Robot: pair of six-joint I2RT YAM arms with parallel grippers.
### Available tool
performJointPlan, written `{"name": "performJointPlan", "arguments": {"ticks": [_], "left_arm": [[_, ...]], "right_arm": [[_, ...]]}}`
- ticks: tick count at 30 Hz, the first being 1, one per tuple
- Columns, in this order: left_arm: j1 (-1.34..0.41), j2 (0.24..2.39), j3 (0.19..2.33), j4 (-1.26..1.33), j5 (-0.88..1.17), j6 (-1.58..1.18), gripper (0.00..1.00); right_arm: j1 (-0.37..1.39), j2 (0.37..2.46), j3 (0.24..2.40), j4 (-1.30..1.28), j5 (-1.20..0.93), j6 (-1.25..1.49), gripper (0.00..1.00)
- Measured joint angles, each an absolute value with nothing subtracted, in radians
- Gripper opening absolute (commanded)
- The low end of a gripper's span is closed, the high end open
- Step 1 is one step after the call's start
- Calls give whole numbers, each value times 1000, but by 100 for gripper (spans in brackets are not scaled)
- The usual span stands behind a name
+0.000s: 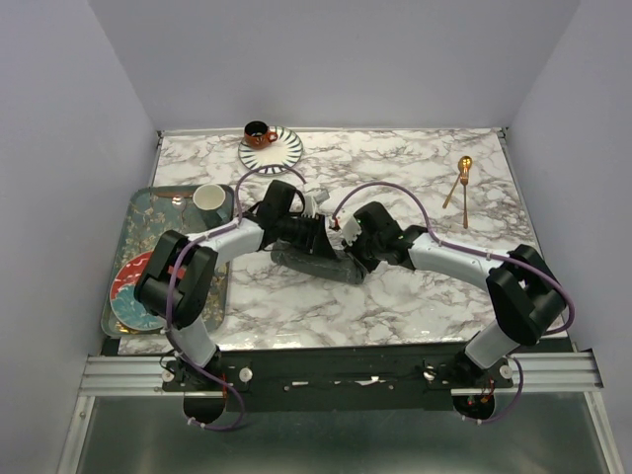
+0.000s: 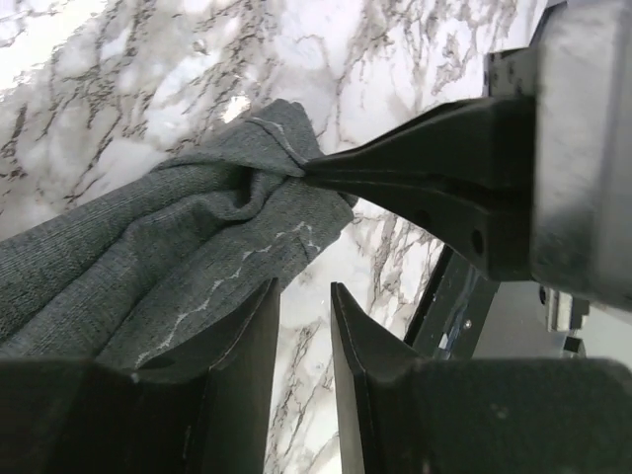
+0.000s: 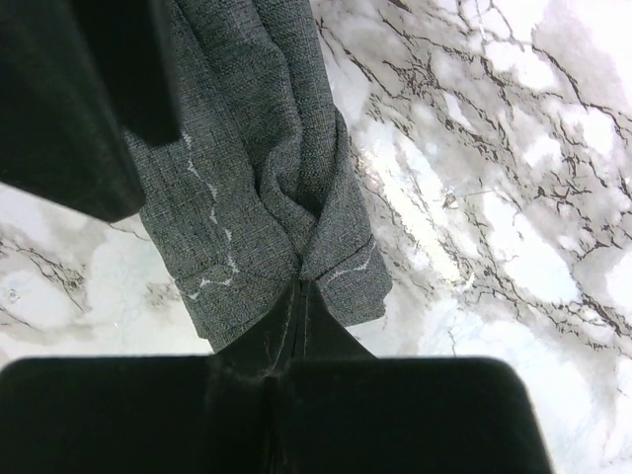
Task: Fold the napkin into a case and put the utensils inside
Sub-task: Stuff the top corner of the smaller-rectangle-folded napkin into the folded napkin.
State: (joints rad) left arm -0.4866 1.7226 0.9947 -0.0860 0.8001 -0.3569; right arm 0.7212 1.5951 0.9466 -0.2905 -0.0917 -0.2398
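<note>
The napkin (image 1: 321, 265) lies bunched lengthwise mid-table. The right gripper (image 3: 296, 293) is clamped on its hemmed end, while the left gripper (image 2: 304, 316) is parted and empty. The pinch should hold firm while the left takes the loose edge squarely. The utensils (image 1: 461, 183) wait far right.

Plain pale walls (image 1: 336, 59) enclose a white marble table (image 1: 326, 311) (grey-veined) under soft, even light.

Were counted: dark grey cloth napkin (image 1: 314, 263) 1 | slim shiny gold-copper metal utensils (image 1: 464, 168) 2 | small orange cup (image 1: 260, 133) 1 | black-and-white striped round saucer (image 1: 284, 151) 1 | pale round cup (image 1: 209, 198) 1 | patterned rectangular tray (image 1: 156, 211) 1
</note>
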Motion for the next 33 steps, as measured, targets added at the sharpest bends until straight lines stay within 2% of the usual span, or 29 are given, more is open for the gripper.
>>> {"name": "performJointPlan", "arguments": {"ticks": [4, 7, 23, 27, 31, 33], "left_arm": [[-497, 1718, 971, -39, 823, -405, 19], [-506, 1769, 970, 4, 836, -450, 14], [-562, 2020, 1047, 187, 871, -620, 2], [-561, 2056, 1068, 205, 894, -653, 8], [-558, 2066, 1074, 224, 904, -659, 23], [-555, 2057, 1061, 237, 910, -654, 25]], "right_arm": [[721, 1595, 947, -289, -87, -228, 1], [721, 1595, 947, -289, -83, -218, 1], [721, 1595, 947, -289, -82, -197, 1], [721, 1596, 947, -290, -83, -185, 0], [721, 1614, 951, -290, -82, -175, 1], [721, 1622, 951, -290, -82, -171, 1]]}}
